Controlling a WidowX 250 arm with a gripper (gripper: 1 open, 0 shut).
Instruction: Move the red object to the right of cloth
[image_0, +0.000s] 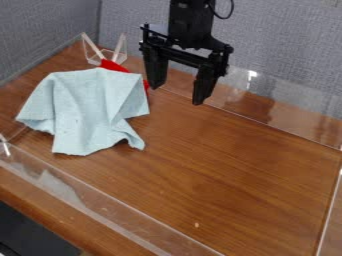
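The cloth (88, 108) is pale blue-green and rumpled, lying on the left half of the wooden table (227, 170). Just behind its upper right corner, a bit of the red object (115, 66) peeks out, mostly hidden by the cloth. My black gripper (178, 88) hangs pointing down just right of the cloth's far corner, its two fingers spread wide apart with nothing between them. Its left finger (155, 72) stands close to the red object, and I cannot tell whether they touch.
Clear plastic walls (287, 95) ring the table, with a low transparent rim along the front (80, 205). A pale wire-like thing (104, 46) stands behind the red object at the back left. Grey fabric panels form the backdrop.
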